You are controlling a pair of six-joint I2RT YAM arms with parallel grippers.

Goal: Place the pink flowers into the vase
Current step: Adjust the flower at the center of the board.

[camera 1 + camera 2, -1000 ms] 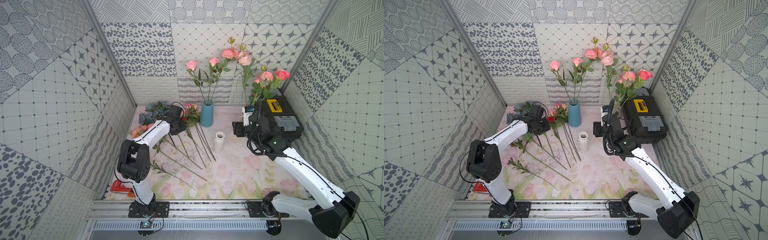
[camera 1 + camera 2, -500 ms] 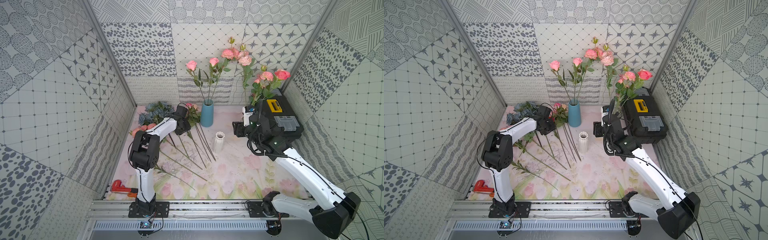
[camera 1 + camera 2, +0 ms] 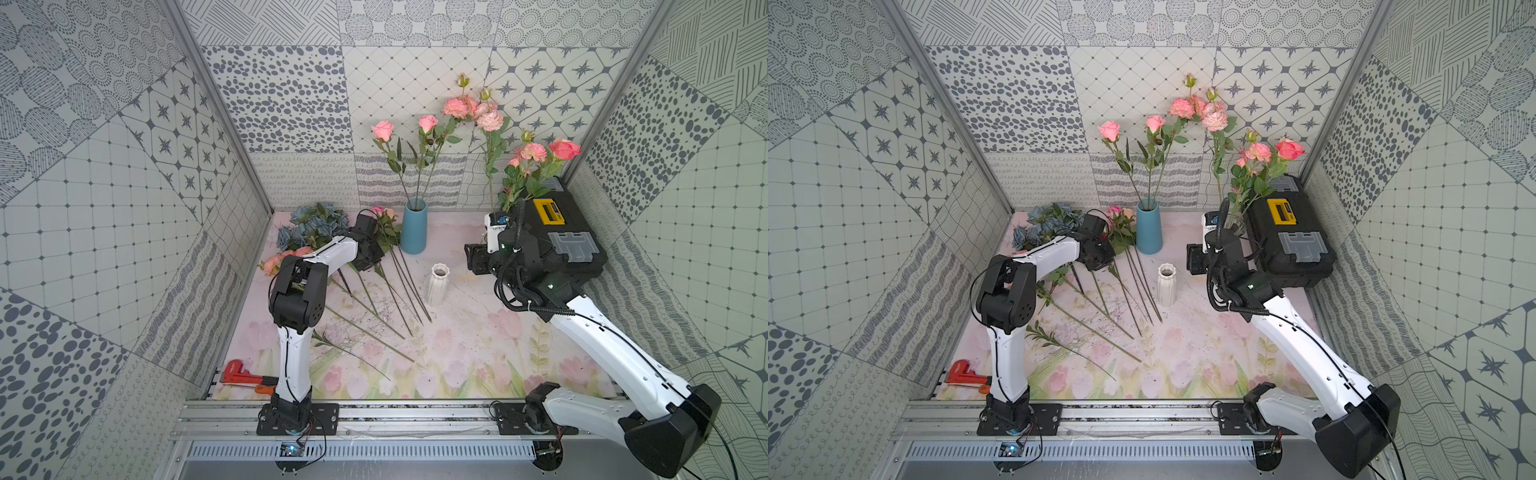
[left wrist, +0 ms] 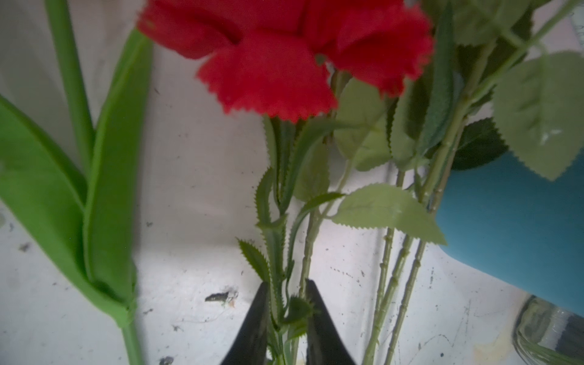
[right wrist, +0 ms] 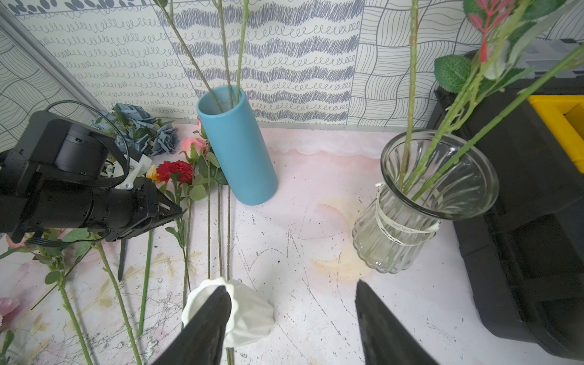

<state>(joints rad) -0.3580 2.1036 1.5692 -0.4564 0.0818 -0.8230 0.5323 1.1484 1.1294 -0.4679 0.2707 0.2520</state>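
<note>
1. As shown in both top views, locate left gripper (image 3: 368, 266) left of centre in the frame, low over the floral mat (image 3: 457, 353) and just left of the blue vase (image 3: 414, 237).
2. Read its jaw state from the left wrist view: narrow, pinched on the serrated-leaf stem of the red carnation (image 4: 268, 63), with black fingertips (image 4: 257, 325) against stem and leaves on both sides.
3. Locate right gripper (image 3: 473, 259) right of centre, held above the mat, just beside the black toolbox (image 3: 557, 249).
4. Read its jaw state from the right wrist view: spread wide, with nothing between the fingers (image 5: 205, 322). Note white vase (image 5: 249, 313) partly hidden behind one finger, not gripped. Confirm in a top view: upright at centre of the mat, apart from both grippers.
5. Find pink flowers (image 3: 382, 129) in three places:
   - upright in the blue vase, upper centre of the frame, blooms high against the back wall;
   - upright in the glass vase (image 5: 410, 221), upper right, just beside the toolbox;
   - flat on the mat at centre-left, blooms toward the left wall and back edge, bare stems fanned toward the centre.
6. Note dusty-blue hydrangea (image 3: 316, 224) at the back left of the mat, next to the lying blooms, and red wrench (image 3: 239, 374) at lower left by the mat's edge.
</note>
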